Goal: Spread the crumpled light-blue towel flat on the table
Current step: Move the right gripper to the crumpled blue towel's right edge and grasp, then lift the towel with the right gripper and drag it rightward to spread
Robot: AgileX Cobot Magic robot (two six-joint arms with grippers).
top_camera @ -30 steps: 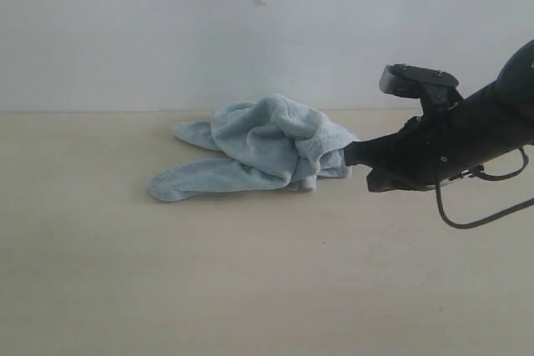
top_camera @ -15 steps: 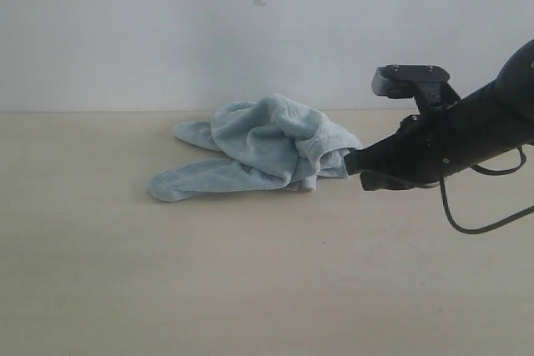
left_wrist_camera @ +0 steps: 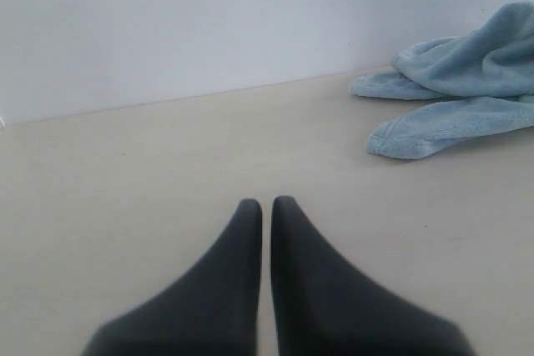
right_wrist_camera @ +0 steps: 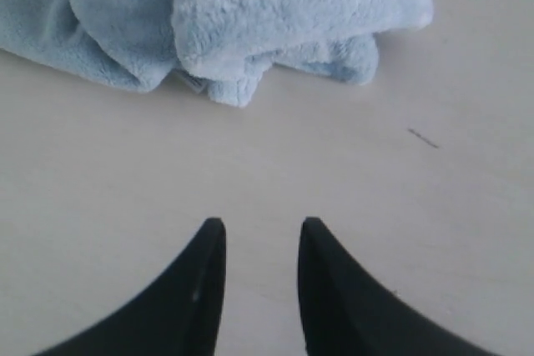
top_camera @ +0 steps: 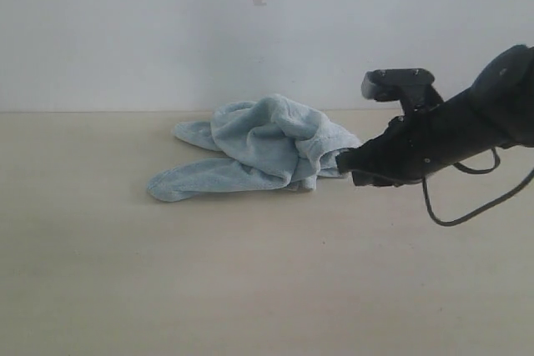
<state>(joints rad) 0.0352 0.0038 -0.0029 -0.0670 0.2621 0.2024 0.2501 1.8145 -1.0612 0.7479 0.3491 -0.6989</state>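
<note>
The pale-blue fluffy towel (top_camera: 263, 150) lies crumpled in a heap at the back middle of the beige table (top_camera: 250, 281). My right gripper (top_camera: 340, 162) is low over the table at the heap's right edge. In the right wrist view its fingers (right_wrist_camera: 213, 248) stand a little apart and hold nothing, with the towel (right_wrist_camera: 275, 14) a short way ahead of the tips and a small white label (right_wrist_camera: 190, 81) peeking out under a fold. My left gripper (left_wrist_camera: 266, 203) is shut and empty, far from the towel (left_wrist_camera: 467, 89); it is outside the exterior view.
A plain white wall (top_camera: 167, 31) rises right behind the table's far edge, close behind the towel. A black cable (top_camera: 467, 210) loops under the right arm. Bare tabletop stretches in front of and to both sides of the heap.
The right arm has slid left toward the towel, bringing its fingertips up to the heap's right edge. The towel has not moved.
</note>
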